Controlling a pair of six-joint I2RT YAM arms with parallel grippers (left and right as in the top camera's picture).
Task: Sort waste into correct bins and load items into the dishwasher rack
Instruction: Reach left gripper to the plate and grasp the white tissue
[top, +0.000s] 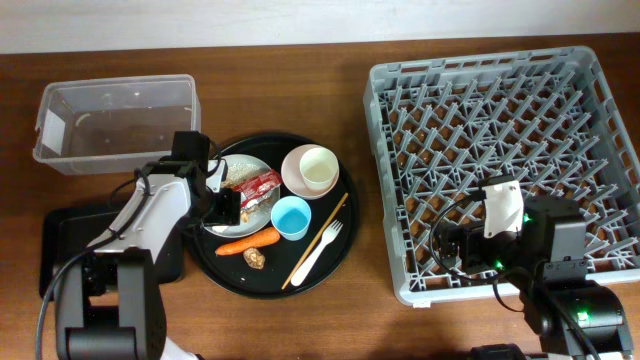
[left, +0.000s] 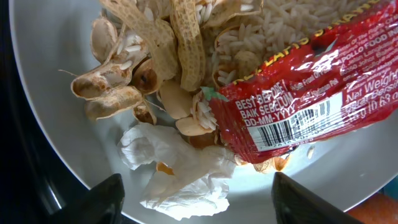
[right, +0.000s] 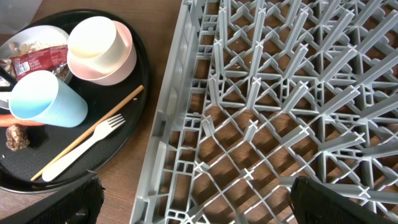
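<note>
**A:** Where is the left gripper (left: 199, 208)?

**B:** Low over the pale grey plate (left: 50, 124), which sits on the round black tray (top: 222, 268). Its jaws stand apart, one finger on each side of the crumpled white tissue (left: 177, 171), and neither touches it.

**A:** What could go wrong?

**B:** The tissue lies against the red snack wrapper (left: 311, 93) and the peanut shells (left: 155, 56). A pinch might catch the wrapper's corner, or drag shells and rice (left: 273, 31) along, so mixed waste would reach one bin. Thin tissue may also tear or slip free.

**A:** And the right gripper (right: 199, 208)?

**B:** Spread wide and holding nothing, it hangs above the near left edge of the dishwasher rack (right: 280, 93).
</note>
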